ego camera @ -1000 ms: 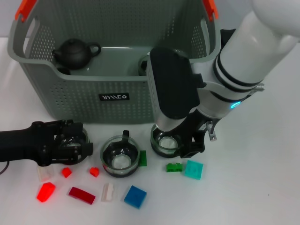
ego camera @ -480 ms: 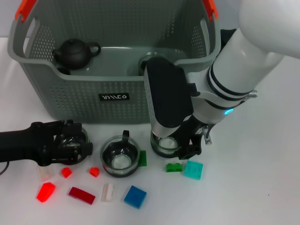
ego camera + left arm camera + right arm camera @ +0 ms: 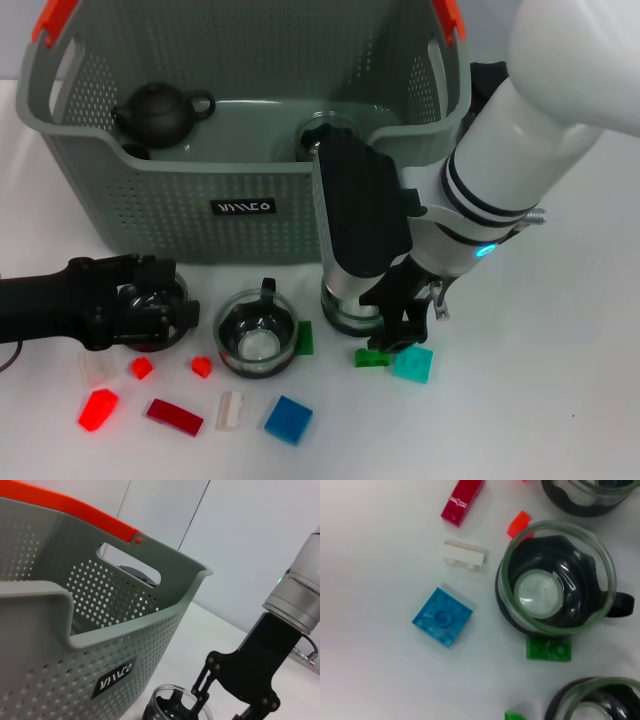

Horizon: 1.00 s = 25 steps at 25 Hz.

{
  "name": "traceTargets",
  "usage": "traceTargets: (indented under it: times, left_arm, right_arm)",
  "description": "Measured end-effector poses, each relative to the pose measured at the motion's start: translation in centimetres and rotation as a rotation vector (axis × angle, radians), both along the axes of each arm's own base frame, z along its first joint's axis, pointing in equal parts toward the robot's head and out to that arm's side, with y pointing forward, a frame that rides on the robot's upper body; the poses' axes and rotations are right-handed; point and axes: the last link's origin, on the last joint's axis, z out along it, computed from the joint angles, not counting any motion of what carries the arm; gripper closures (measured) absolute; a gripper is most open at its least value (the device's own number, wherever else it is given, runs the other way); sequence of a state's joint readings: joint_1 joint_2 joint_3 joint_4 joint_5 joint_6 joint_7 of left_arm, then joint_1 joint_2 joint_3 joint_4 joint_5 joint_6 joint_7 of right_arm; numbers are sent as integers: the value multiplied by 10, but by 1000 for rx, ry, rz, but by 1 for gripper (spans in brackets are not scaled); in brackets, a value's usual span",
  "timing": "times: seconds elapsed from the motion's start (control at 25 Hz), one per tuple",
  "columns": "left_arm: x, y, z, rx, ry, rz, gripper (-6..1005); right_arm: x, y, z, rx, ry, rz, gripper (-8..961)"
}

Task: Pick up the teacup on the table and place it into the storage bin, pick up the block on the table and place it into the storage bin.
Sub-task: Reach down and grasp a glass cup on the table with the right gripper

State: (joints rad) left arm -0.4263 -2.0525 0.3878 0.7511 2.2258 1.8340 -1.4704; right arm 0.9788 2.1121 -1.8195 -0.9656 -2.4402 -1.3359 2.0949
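Note:
The grey storage bin [image 3: 250, 205] stands at the back of the white table [image 3: 560, 400]. Three glass teacups stand in front of it: one [image 3: 343, 312] beneath my right gripper [image 3: 395, 338], a middle one [image 3: 257, 337], and a left one [image 3: 168, 292] beneath my left gripper [image 3: 145, 305]. My right gripper points down, open, its fingers [image 3: 210, 672] just beside the right teacup and above a green block [image 3: 372, 357]. Loose blocks lie in front: teal [image 3: 413, 362], blue [image 3: 288, 419] and white [image 3: 230, 409]. The right wrist view shows the middle teacup [image 3: 555, 580] and the blue block [image 3: 442, 622].
Inside the bin sit a dark teapot [image 3: 160, 110] and a glass cup [image 3: 320, 130]. More blocks lie at the front left: bright red [image 3: 98, 409], dark red [image 3: 174, 416], small red ones [image 3: 202, 366] and a pale one [image 3: 93, 371]. A green block [image 3: 304, 338] leans by the middle teacup.
My right gripper has moved down a little. The left arm has barely shifted.

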Motion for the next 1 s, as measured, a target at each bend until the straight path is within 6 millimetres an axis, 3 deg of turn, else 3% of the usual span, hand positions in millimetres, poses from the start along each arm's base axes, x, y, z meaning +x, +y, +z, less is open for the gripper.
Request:
traceTargets:
  times: [1.0]
  left_arm:
    - [0, 2, 0, 7, 6, 4, 156]
  right_arm:
    - [11, 6, -9, 17, -2, -33, 456]
